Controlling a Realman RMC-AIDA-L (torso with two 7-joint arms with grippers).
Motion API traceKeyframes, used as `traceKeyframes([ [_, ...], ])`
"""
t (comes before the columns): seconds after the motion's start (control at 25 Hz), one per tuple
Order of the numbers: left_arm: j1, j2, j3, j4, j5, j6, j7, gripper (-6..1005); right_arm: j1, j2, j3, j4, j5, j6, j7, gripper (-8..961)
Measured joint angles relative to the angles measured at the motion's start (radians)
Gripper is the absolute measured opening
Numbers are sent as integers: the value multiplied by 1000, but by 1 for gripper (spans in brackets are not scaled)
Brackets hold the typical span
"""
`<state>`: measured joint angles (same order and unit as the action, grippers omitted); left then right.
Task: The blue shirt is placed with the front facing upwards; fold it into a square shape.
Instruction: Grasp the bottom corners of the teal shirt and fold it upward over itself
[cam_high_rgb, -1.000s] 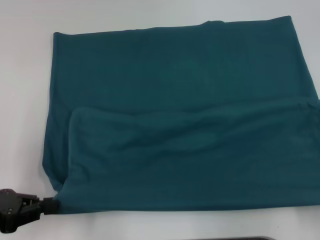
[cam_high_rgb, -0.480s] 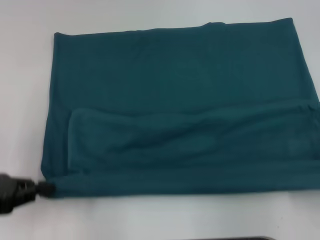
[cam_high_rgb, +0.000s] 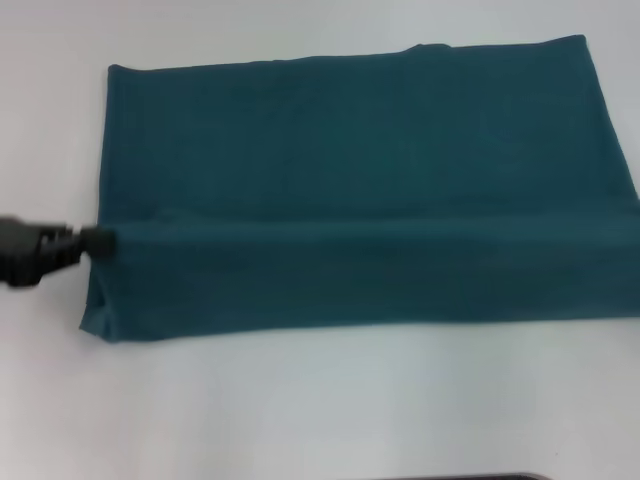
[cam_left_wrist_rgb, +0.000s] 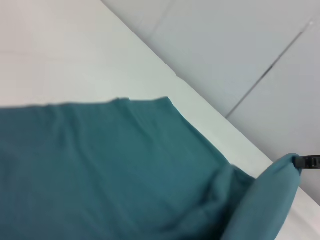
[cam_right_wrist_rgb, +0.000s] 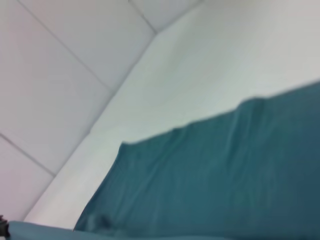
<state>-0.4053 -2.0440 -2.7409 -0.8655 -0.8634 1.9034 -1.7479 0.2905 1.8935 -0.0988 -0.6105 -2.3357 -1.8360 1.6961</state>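
Left gripper (cam_high_rgb: 100, 241) is at the left edge of the head view, about mid-height, black fingers pressed together on the left end of a raised fold of the blue shirt (cam_high_rgb: 360, 190). In the left wrist view a black fingertip (cam_left_wrist_rgb: 309, 162) at the right edge bites a lifted hump of teal cloth, so the pinch is real.

From the pinch a straight ridge runs across the frame to the right edge, level with the gripper. Below the ridge the cloth drops as a doubled band to a lower edge that lies on the table (cam_high_rgb: 300, 410). Above the ridge the shirt lies flat, plain side up, no print showing. Its upper edge runs from upper left to upper right of the frame, with a small notch near the top centre.

Shirt fills the upper and middle part of the head view; white table shows on all sides.

Right gripper: not seen in the head view; cannot tell its state. Right wrist view shows teal cloth, table, wall panels and a small black gripper tip at the bottom-left edge.
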Motion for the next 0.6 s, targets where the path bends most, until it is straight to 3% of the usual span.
traceKeyframes([
  [0.16,-72,-4,-1,17,0,-80,-25,20,65,8,6,6,1,54,29,49],
  [0.6,-211,-16,14,136,0,-434,-72,21,190,82,-7,13,71,295,26,49],
])
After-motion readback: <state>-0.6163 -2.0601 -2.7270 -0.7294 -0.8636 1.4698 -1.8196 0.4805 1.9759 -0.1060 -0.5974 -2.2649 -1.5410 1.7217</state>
